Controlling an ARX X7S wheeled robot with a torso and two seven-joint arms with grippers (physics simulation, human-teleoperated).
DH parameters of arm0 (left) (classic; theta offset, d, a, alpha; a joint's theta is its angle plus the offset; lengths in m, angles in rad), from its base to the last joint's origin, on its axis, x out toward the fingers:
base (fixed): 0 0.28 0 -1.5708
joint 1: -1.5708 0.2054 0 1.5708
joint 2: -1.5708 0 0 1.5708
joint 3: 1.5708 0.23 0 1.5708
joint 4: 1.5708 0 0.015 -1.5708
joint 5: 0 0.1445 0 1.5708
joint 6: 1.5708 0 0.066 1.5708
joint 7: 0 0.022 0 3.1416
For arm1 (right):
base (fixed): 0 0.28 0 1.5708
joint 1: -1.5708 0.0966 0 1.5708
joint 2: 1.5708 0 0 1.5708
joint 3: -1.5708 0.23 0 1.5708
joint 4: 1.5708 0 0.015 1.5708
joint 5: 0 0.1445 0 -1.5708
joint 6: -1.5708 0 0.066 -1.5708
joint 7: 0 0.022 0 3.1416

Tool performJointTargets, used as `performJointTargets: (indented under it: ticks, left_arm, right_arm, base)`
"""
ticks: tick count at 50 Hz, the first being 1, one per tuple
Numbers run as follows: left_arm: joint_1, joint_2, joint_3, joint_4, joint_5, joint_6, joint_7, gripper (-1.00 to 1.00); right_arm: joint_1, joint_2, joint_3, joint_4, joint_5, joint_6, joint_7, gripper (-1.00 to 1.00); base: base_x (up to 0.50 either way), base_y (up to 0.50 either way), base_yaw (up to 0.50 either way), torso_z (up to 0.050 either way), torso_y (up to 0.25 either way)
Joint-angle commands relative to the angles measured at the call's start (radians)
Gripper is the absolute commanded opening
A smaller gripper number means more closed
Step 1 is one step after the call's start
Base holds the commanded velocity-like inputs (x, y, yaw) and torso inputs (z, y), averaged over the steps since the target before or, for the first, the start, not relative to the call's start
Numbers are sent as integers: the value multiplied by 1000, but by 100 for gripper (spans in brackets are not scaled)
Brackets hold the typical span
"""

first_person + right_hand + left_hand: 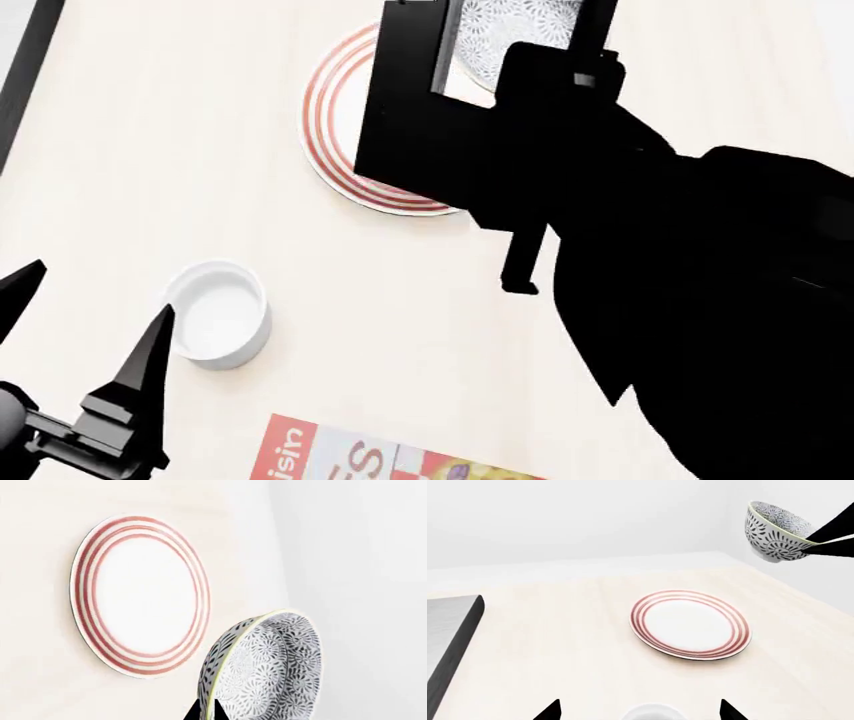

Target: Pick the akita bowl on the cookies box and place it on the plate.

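The akita bowl hangs tilted in the air, off the table. My right gripper is shut on its rim, one finger inside and one outside. In the head view the akita bowl shows over the far right edge of the plate, mostly hidden behind my black right arm. The red-ringed plate lies flat on the pale table with nothing on it. A corner of the cookies box shows at the near edge. My left gripper stands open at the near left, holding nothing.
A small plain white ramekin stands beside the left gripper's fingers, between the plate and the cookies box. A dark grey slab borders the table on the left. A white wall rises behind the table's far edge.
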Motion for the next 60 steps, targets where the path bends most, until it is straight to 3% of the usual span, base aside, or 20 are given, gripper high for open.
performJointTargets:
  ticks: [1,24,31,60]
  left_arm:
    - [2,20,-18,4,30,2,25,100]
    - [1,23,-9,-12,28,10,30,100]
    - [3,20,-10,-8,26,12,29,100]
    - [15,15,-16,-15,17,26,32,100]
  right_arm:
    - [-67,-124,20,270,-163,-143,-9,-100]
    - [-206,-296,15,596,-252,-339,39,-100]
    - [-242,-391,5,807,-291,-433,27,-100]
    - [-353,-439,-20,861,-324,-512,60,-100]
  base:
    - [0,0,0,0,0]
    - [0,0,0,0,0]
    - [0,0,0,0,2]
    - [0,0,0,0,0]
